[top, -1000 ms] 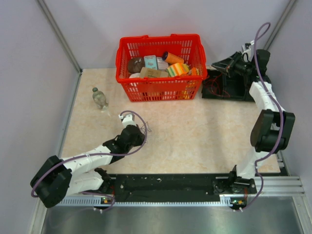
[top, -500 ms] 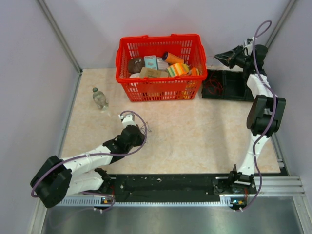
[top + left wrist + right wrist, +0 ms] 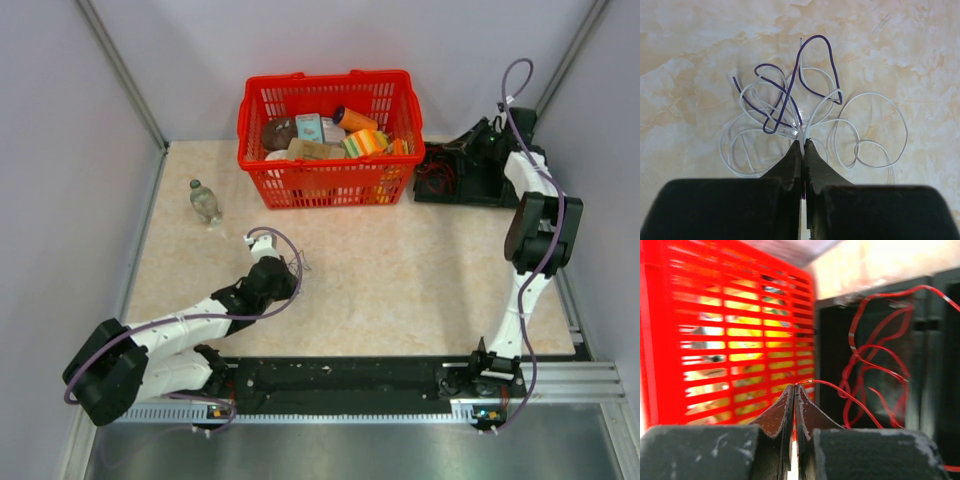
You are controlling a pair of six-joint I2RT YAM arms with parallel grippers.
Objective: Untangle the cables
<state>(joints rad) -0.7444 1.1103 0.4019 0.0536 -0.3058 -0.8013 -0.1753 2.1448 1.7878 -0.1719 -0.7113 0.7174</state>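
A tangle of thin white wires (image 3: pixel 865 125) with one dark purple wire (image 3: pixel 815 65) lies on the marble table. My left gripper (image 3: pixel 802 142) is shut on white strands at the middle of the tangle; in the top view it (image 3: pixel 296 268) sits left of centre. A red wire (image 3: pixel 875 355) lies looped in a black tray (image 3: pixel 930 340). My right gripper (image 3: pixel 796 386) is shut on one end of this red wire, just over the tray's left part. In the top view it (image 3: pixel 458 155) is at the back right above the tray (image 3: pixel 490 188).
A red basket (image 3: pixel 330 185) full of groceries stands at the back centre, close to the left of the black tray; it fills the left of the right wrist view (image 3: pixel 715 340). A small plastic bottle (image 3: pixel 204 202) stands at the back left. Grey walls close in both sides.
My right wrist rose above the black tray, then came down and back over it, still holding the red wire. The left arm and the white tangle have not moved.
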